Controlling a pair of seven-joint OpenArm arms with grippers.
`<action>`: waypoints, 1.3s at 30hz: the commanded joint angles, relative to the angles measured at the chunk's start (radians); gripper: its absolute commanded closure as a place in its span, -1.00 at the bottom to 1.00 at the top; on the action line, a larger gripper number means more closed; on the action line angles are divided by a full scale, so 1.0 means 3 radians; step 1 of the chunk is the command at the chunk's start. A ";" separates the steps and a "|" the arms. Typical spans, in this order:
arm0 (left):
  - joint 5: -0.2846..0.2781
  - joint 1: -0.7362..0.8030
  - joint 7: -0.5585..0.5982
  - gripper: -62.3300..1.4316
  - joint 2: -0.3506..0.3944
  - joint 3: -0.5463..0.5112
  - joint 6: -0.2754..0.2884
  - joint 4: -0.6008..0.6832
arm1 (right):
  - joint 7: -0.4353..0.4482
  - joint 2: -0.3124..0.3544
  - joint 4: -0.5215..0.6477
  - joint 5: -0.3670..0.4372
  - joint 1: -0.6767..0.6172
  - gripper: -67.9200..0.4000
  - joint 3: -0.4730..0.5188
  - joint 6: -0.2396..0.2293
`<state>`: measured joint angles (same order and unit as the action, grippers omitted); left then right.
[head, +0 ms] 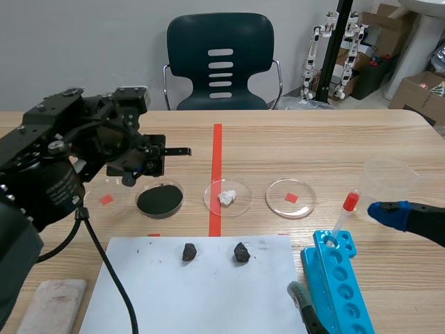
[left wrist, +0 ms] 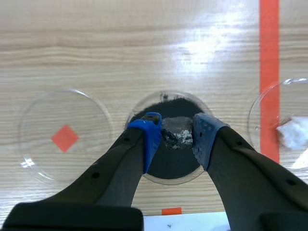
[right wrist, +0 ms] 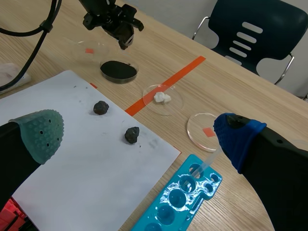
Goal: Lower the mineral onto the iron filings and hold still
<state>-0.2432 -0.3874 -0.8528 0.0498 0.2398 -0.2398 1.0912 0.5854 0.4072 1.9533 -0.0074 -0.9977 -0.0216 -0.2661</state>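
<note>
1. Over the tabletop (head: 313, 146) in the scene view, the left jaws hang just above the dish of iron filings (head: 160, 200). Two other dark rocks (head: 189, 252) lie on the white paper (head: 208, 299), well away from the dish.
2. From the left wrist view, the left jaws are closed on the mineral (left wrist: 177, 132), with a blue pad (left wrist: 150, 137) on each side. The mineral is right over the black filings. I think the best way is to go straight down and slowly, so it lands in the middle and the pads do not bump the glass rim (left wrist: 166, 182). The squeeze should not get looser. When the mineral touches, stop and do not move at all.
3. From the right wrist view, the right jaws are wide open and hold nothing. Far ahead of them, a gap shows between the left jaws and the dish, so the mineral is not down yet. The right arm has no job here.
</note>
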 commanded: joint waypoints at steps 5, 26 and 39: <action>0.0004 0.0364 0.0064 0.60 0.0202 0.0009 -0.0005 0.0799 | 0.0051 0.0000 0.0074 0.0039 0.0010 -1.00 0.0018 0.0015; 0.0144 0.2417 0.3047 0.60 0.1198 -0.0084 0.1748 0.2476 | 0.0052 0.0000 0.0074 0.0039 0.0010 -1.00 0.0018 0.0015; 0.0179 0.3296 0.3382 0.60 0.1231 -0.0586 0.2007 0.2735 | 0.0051 0.0000 0.0074 0.0039 0.0010 -1.00 0.0018 0.0015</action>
<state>-0.1799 0.5964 0.1436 0.4263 0.0658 0.3679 1.8961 0.5854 0.4072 1.9533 -0.0074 -0.9977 -0.0216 -0.2661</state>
